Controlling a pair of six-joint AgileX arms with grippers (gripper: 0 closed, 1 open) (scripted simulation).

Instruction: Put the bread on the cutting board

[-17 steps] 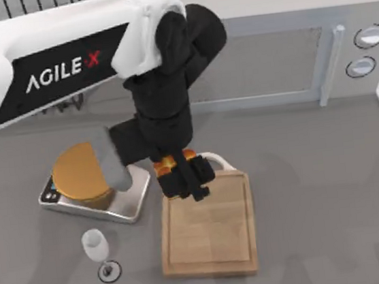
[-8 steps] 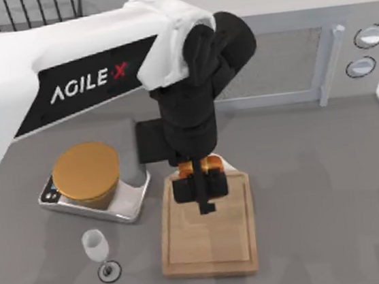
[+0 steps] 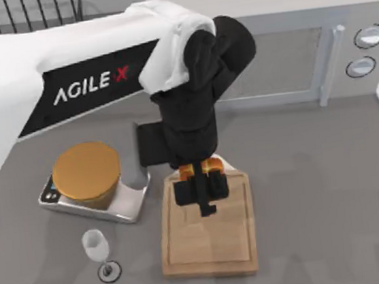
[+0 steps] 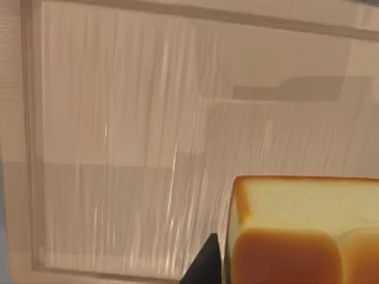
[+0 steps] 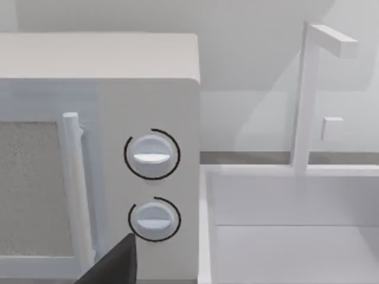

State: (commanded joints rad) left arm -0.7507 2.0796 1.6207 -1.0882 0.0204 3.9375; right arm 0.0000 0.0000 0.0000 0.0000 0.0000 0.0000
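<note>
The bread (image 3: 87,171) is seen held in the left hand, just above the cutting board (image 3: 211,239), so the transfer is judged not yet done. The left hand (image 3: 200,190) is held above the board's handle end, clenched on the bread. Open surface (image 3: 318,189) is left to the right, while a wine glass (image 3: 97,247) is set close before the scale.

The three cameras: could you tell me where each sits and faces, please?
Top view: above the table, looking down; left gripper over the board.
Left wrist view: on the left arm, facing the board; its gripper's tip.
Right wrist view: on the right arm, facing the microwave; right gripper tip.
Top and left wrist share the board.
</note>
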